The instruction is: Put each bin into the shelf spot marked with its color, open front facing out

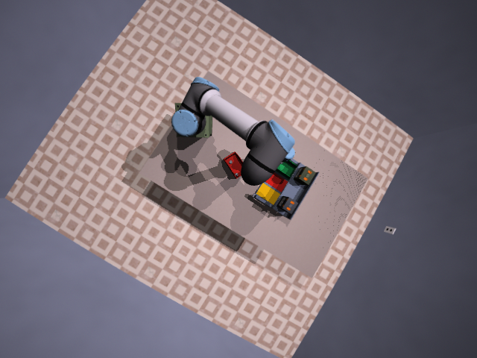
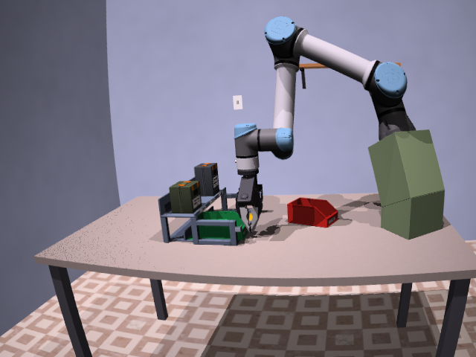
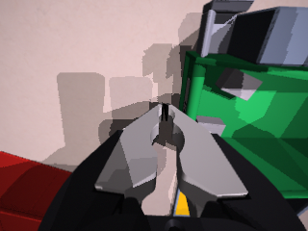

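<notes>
The green bin sits in the lower level of the grey shelf, at its end nearest the arm. My gripper is shut and empty, pointing down, with its tips low over the table right beside the green bin's front edge. The red bin stands on the table apart from the shelf, to the gripper's other side. A red mark and a yellow mark show in the shelf in the top view.
Two dark boxes stand on the shelf's upper board. The arm's green pedestal stands at the table's far right. The arm's elbow hides part of the shelf in the top view.
</notes>
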`<action>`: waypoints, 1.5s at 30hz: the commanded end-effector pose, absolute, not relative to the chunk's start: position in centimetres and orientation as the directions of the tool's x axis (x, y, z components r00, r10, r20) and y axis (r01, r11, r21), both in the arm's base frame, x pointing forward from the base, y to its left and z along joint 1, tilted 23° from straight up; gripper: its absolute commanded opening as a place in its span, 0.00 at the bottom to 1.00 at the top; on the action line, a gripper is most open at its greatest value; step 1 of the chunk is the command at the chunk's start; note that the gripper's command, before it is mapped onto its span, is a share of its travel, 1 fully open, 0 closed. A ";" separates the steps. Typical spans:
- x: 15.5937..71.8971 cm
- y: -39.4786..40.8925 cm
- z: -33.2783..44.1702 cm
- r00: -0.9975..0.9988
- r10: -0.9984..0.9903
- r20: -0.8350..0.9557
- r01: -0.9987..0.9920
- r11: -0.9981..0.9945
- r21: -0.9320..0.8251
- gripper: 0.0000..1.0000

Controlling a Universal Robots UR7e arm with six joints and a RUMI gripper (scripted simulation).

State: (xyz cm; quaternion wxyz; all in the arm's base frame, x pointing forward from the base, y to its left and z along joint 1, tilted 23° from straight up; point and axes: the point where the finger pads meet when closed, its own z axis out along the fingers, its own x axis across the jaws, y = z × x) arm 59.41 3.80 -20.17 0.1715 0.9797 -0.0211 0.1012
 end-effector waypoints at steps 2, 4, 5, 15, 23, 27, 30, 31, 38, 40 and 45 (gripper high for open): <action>60.2 3.9 -20.0 0.978 -0.005 0.209 -0.076 -0.941 0.331 0.00; 60.3 3.9 -20.0 0.978 -0.005 0.209 -0.076 -0.941 0.331 0.00; 60.4 3.9 -20.0 0.978 -0.005 0.209 -0.076 -0.941 0.331 0.00; 60.9 3.9 -19.8 0.978 -0.005 0.209 -0.076 -0.941 0.331 0.00; 61.4 3.9 -19.7 0.978 -0.005 0.209 -0.076 -0.941 0.331 0.00; 61.5 3.9 -19.7 0.978 -0.005 0.209 -0.076 -0.941 0.331 0.00; 61.7 3.9 -19.7 0.978 -0.005 0.209 -0.076 -0.941 0.331 0.00; 61.7 3.9 -19.7 0.978 -0.005 0.209 -0.076 -0.941 0.331 0.00; 62.0 3.9 -19.6 0.978 -0.005 0.209 -0.076 -0.941 0.331 0.00; 62.0 3.9 -19.6 0.978 -0.005 0.209 -0.076 -0.941 0.331 0.00; 62.1 3.9 -19.6 0.978 -0.005 0.209 -0.076 -0.941 0.331 0.00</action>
